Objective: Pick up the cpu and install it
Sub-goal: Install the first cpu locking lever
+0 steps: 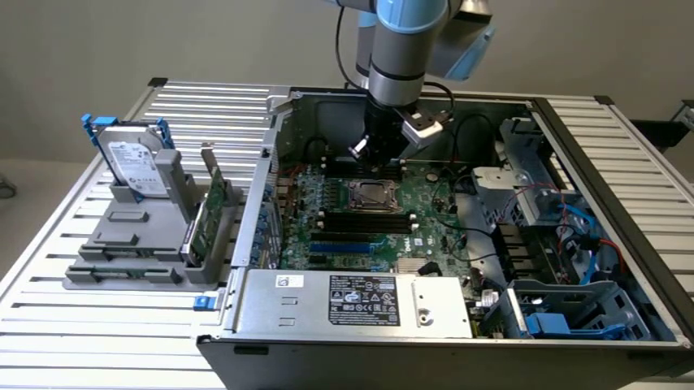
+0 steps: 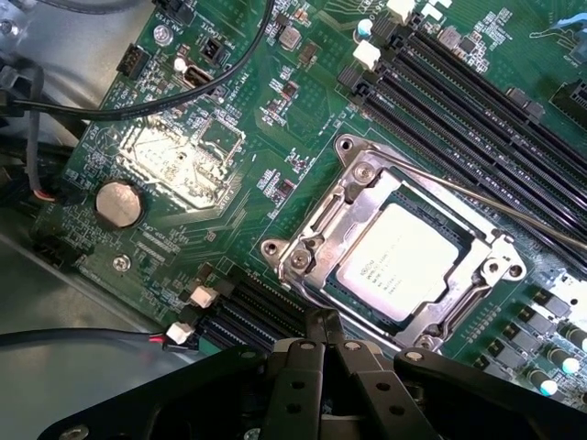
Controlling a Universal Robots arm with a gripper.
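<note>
The cpu (image 2: 399, 261), a small square chip with a silvery top, lies flat inside the metal socket frame (image 2: 316, 229) on the green motherboard; in the exterior view the cpu (image 1: 369, 195) sits mid-board inside the open computer case. My gripper (image 2: 323, 328) is shut, its black fingers pressed together with nothing between them, hovering just beside the socket's edge. In the exterior view the gripper (image 1: 376, 153) hangs from the arm a little above the board, just behind the socket.
A grey holder on the exterior view's left carries a silver hard drive with blue bracket (image 1: 136, 166) and a thin green card (image 1: 208, 213). Black memory slots (image 2: 459, 101), a coin battery (image 2: 119, 203), cables (image 2: 138, 101) and the power supply (image 1: 358, 301) surround the socket.
</note>
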